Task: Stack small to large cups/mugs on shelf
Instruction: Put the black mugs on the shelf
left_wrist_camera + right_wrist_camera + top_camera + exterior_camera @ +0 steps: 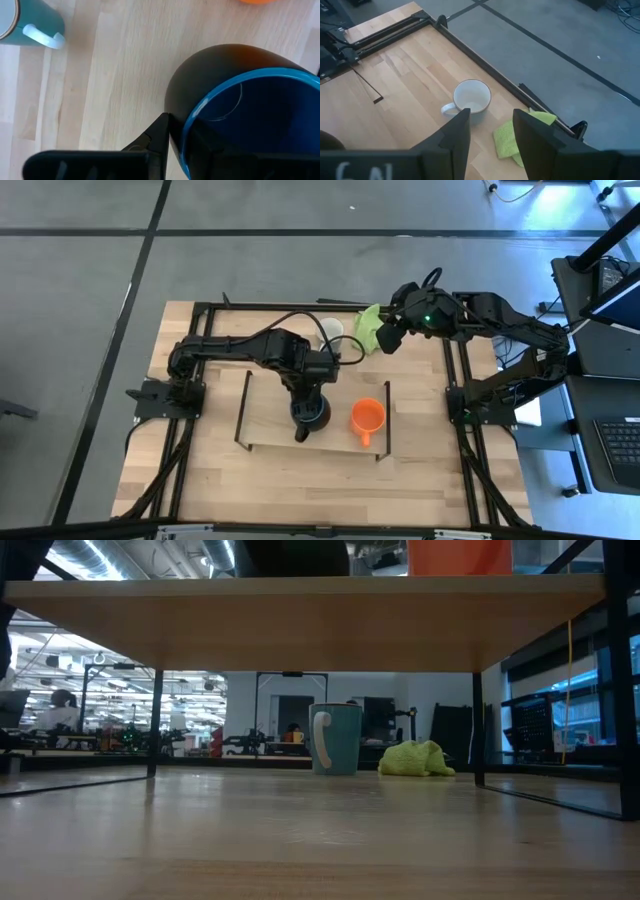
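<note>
A dark mug with a blue inside (312,412) stands upright on the light-wood shelf (270,405), and my left gripper (304,424) is shut on it. The small orange mug (367,417) stands on the shelf to its right, handle toward the near edge. The larger mug, white inside and teal-grey outside (331,332), stands on the tabletop behind the shelf; it also shows in the low view (335,738) and the right wrist view (470,99). My right gripper (491,135) is open and empty, above a lime-green cloth (370,325). My left gripper holds the dark blue mug by its rim (187,125), one finger outside the wall (159,134) and one inside the mug. The fingers come from above, pointing down. The mug is upright; in the low view its base (295,560) reaches the board's top.
The shelf has thin black rails at its short ends (240,410) (386,420) and stands raised over the tabletop (300,620). The green cloth (415,758) lies beside the large mug. Black frame bars run along the table's sides (460,380). Bare shelf lies left of the blue mug.
</note>
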